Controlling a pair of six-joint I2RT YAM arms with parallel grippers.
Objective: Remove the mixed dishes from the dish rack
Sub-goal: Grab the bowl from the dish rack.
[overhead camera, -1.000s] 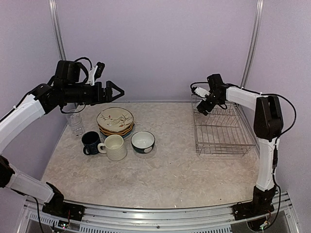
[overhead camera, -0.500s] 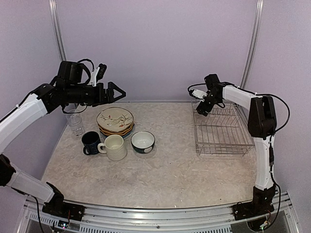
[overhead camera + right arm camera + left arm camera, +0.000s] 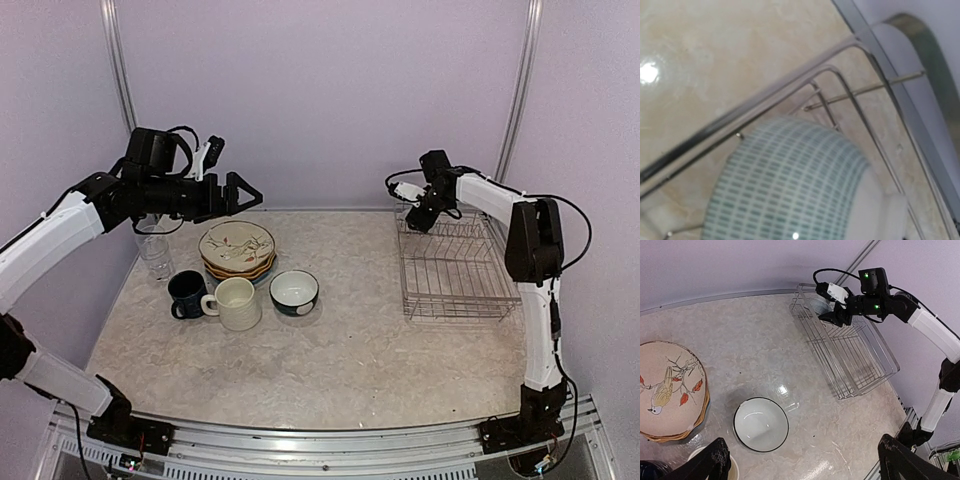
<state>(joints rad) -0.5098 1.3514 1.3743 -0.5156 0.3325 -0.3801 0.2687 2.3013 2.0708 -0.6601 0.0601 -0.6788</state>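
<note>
My right gripper (image 3: 415, 218) sits at the green-dashed bowl (image 3: 790, 185) in the far corner of the dish rack (image 3: 455, 275); I cannot tell how closed it is. A shallow pinch may slip, or snag wires and drag the rack. My left gripper (image 3: 252, 192) gapes empty, high near the plates (image 3: 237, 248).

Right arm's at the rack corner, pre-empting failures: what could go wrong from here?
The patterned dish sits in the rack corner among wires; the right gripper may snag one and drag the rack.
Its curved glossy side may slip.
The left gripper hangs over the plates, crowding any drop-off there.
</note>
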